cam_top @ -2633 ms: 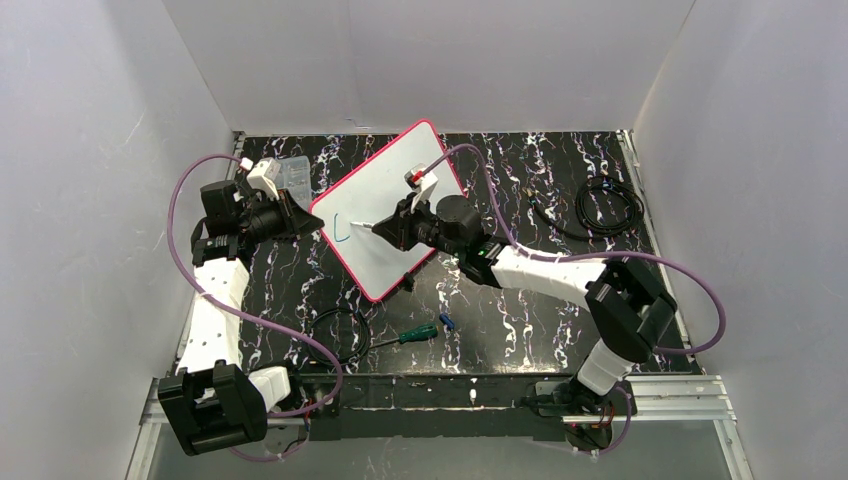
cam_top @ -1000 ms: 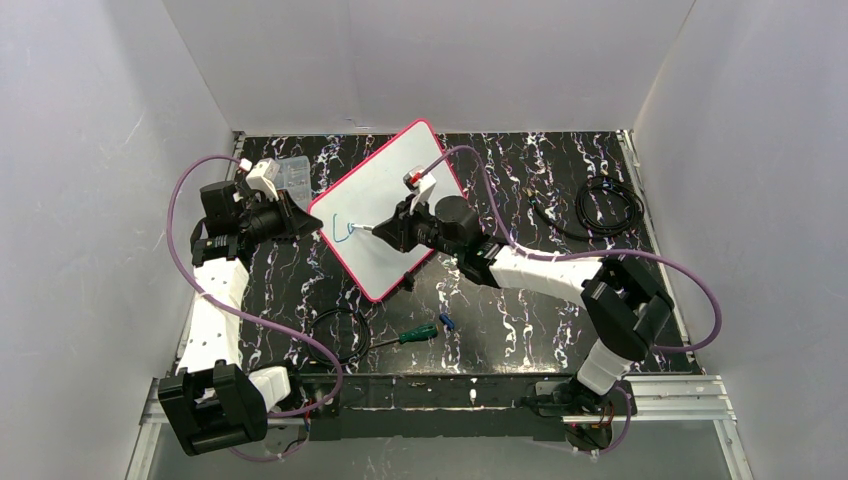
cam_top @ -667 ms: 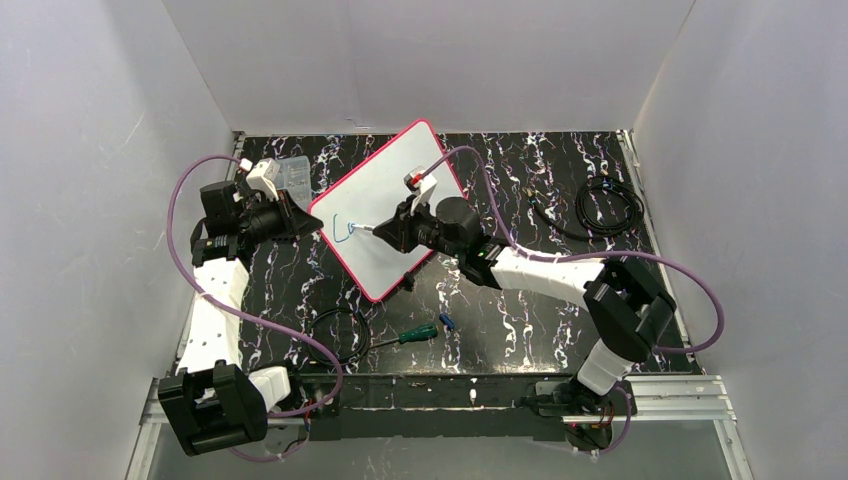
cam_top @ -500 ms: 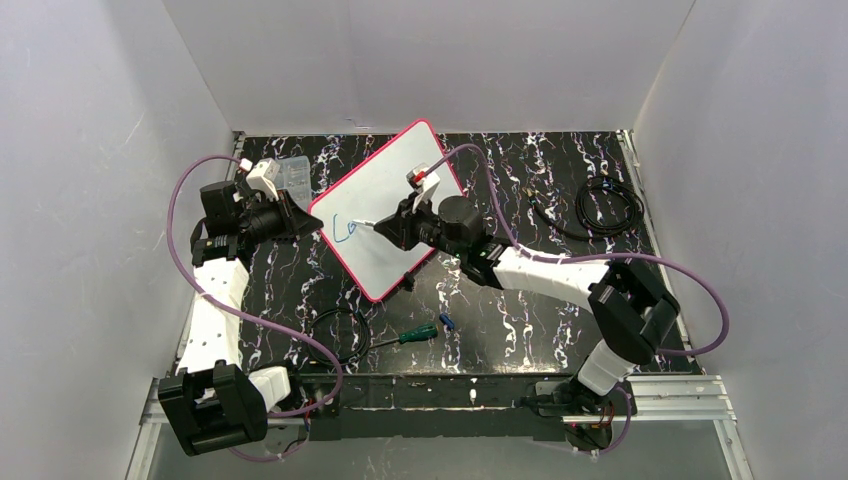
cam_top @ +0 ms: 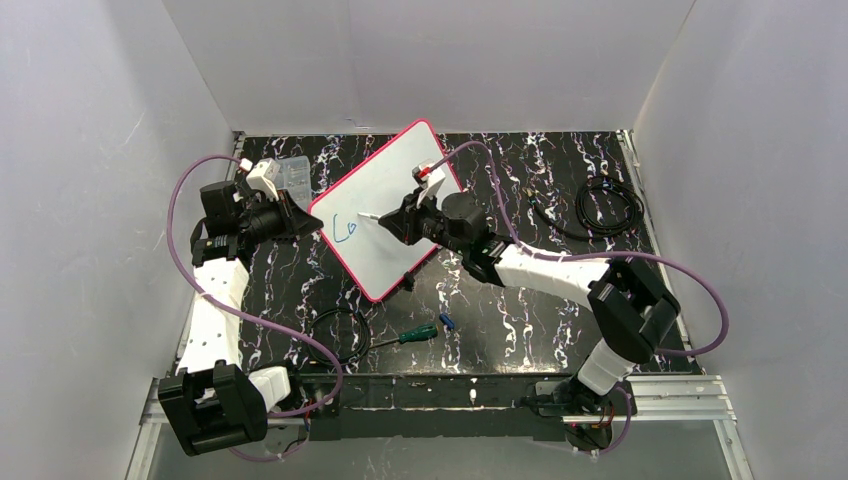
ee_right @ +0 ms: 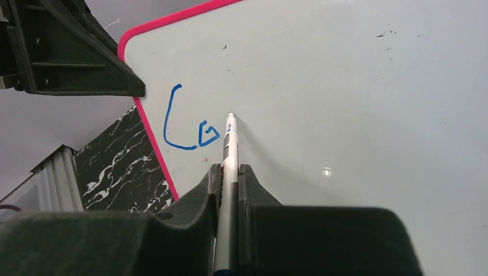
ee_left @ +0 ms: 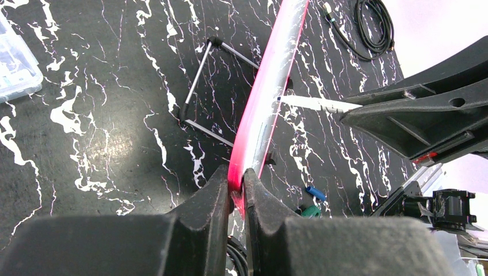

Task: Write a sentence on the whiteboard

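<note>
The whiteboard [cam_top: 390,190], white with a pink frame, stands tilted on the table. My left gripper [cam_top: 300,218] is shut on its left pink edge [ee_left: 236,187]. My right gripper [cam_top: 400,218] is shut on a white marker [ee_right: 230,149]. The marker's tip [cam_top: 362,214] is at the board face just right of the writing. The sentence [ee_right: 187,129] stands as a blue "C" and a small angular loop beside it, near the board's left edge [cam_top: 346,229]. The left wrist view shows the board edge-on [ee_left: 270,86] with the marker [ee_left: 311,103] pointing at it.
A clear plastic compartment box [cam_top: 292,172] lies behind the left gripper. A coiled black cable [cam_top: 608,200] lies at the back right. A green-handled screwdriver [cam_top: 415,333], a small blue cap [cam_top: 446,322] and another black cable loop [cam_top: 340,335] lie near the front. The board's wire stand [ee_left: 198,86] rests behind it.
A small blue loop has been added right of the "C". My right gripper and marker have shifted slightly toward the back and right. The left gripper has not moved.
</note>
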{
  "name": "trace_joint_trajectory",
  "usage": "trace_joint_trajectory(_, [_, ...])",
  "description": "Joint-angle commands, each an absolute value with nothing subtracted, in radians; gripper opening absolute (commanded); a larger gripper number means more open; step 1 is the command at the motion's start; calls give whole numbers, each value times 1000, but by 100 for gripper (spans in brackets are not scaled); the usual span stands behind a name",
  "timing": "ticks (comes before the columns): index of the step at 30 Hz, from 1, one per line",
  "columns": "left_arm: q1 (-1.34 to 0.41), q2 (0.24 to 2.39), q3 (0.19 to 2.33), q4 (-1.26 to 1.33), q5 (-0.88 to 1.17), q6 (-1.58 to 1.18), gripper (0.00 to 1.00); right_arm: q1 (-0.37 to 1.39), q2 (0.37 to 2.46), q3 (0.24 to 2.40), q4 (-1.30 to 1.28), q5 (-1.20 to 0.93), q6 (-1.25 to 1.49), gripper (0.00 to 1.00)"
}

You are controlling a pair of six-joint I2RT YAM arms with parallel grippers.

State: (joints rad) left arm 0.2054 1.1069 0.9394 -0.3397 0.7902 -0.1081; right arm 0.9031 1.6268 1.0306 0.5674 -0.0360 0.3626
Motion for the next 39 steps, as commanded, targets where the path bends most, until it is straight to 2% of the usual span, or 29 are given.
trace_joint_trajectory(1, [204,1087,936,-364,766,-65,0,899,1645,1058,597,-53,348,1])
trace_joint_trajectory(39, [206,1086,937,-364,768,-63,0,899,1600,1007,538,49,318,1])
